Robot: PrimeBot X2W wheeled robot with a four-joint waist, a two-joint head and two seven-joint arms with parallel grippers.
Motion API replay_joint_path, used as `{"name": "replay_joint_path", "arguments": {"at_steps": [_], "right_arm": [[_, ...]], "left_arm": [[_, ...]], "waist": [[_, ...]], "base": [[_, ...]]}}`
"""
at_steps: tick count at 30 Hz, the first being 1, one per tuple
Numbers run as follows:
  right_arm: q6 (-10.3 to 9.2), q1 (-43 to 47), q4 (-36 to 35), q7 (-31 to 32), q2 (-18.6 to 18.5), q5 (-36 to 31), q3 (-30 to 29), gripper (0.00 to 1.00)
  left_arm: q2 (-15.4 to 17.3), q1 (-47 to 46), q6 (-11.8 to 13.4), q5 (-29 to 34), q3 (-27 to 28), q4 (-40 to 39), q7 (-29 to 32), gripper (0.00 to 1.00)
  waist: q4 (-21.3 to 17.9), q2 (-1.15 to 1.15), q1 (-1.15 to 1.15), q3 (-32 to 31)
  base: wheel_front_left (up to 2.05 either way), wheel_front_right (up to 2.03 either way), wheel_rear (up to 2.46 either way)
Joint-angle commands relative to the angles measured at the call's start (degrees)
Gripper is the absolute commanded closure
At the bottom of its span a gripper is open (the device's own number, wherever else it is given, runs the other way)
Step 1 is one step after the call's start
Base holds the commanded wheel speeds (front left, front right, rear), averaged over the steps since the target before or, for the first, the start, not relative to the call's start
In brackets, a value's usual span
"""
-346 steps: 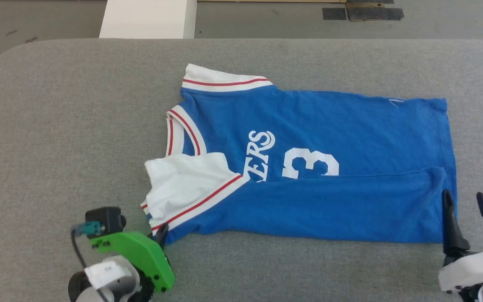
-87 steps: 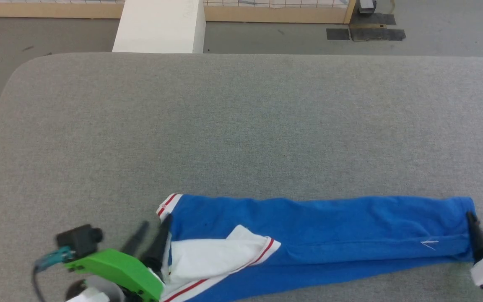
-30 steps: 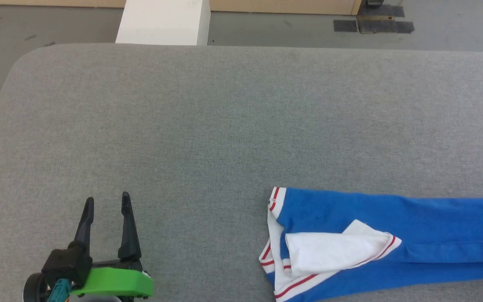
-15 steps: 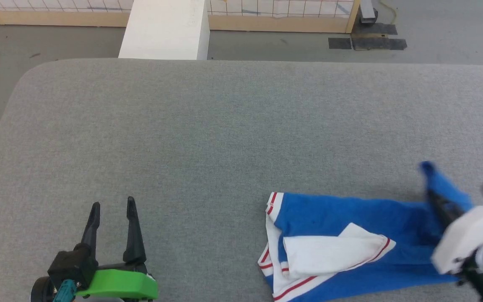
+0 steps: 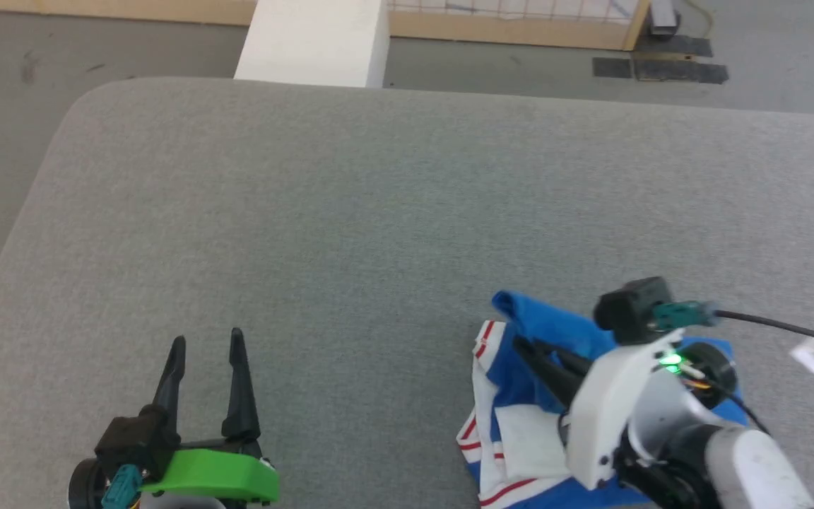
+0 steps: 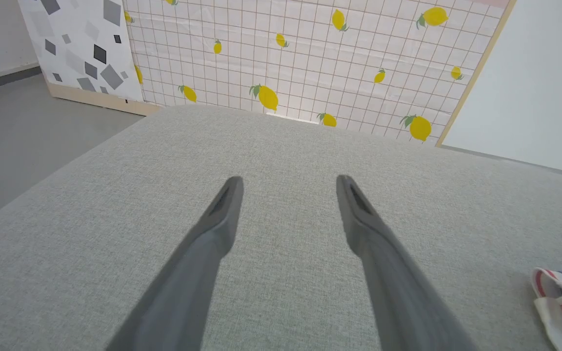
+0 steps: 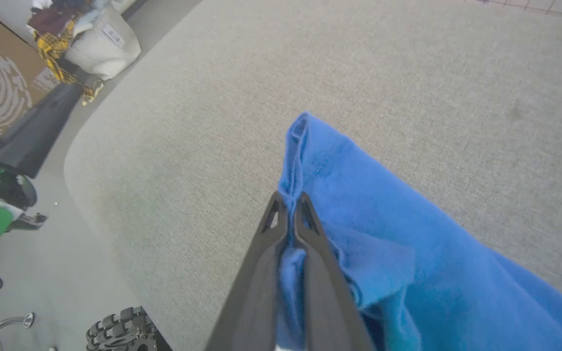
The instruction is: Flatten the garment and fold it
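Right gripper (image 7: 288, 202), fingers clamped on the blue hem of the garment (image 5: 545, 324), holds it over the collar end; left gripper (image 5: 208, 338), fingers apart, sits well left of it.

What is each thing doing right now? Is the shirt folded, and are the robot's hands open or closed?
garment: partly folded, its blue end lifted off the table over the striped end.
right gripper: shut, pinching the garment's blue end.
left gripper: open, holding nothing, apart from the garment.
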Motion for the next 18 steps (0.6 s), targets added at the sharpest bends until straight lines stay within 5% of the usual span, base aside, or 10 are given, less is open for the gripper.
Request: {"name": "replay_joint_path", "arguments": {"at_steps": [1,12,13,15,18], "right_arm": [[-0.08,-1.2,1.5,0.4,-0.2,-0.5,0.8,1.00],[-0.08,-3.0,15.0,-1.4,0.0,-4.6,3.7,1.00],[-0.08,-3.2,15.8,-1.6,0.1,-4.8,3.8,0.77],[-0.08,-3.5,16.9,-2.0,0.5,-5.0,4.1,0.00],[-0.08,-4.1,17.0,-2.1,1.0,-4.1,4.5,0.00]], "left_arm": [[-0.3,-1.2,-0.2,-0.5,-0.3,0.3,-0.3,0.00],[-0.7,-3.2,-0.5,-1.0,-1.9,2.1,-0.3,0.00],[-0.8,-3.2,-0.5,-1.0,-2.0,2.2,-0.3,0.00],[-0.8,-3.2,-0.3,-1.1,-2.0,2.3,-0.3,0.00],[-0.8,-2.8,-0.2,-1.2,-1.7,2.4,-0.3,0.00]], "waist": [[1.2,0.00,0.00,0.8],[5.0,0.00,0.00,1.8],[5.1,0.00,0.00,1.8],[5.0,0.00,0.00,1.7],[4.2,0.00,0.00,1.2]], "base": [[0.00,0.00,0.00],[0.00,0.00,0.00],[0.00,0.00,0.00],[0.00,0.00,0.00],[0.00,0.00,0.00]]}}
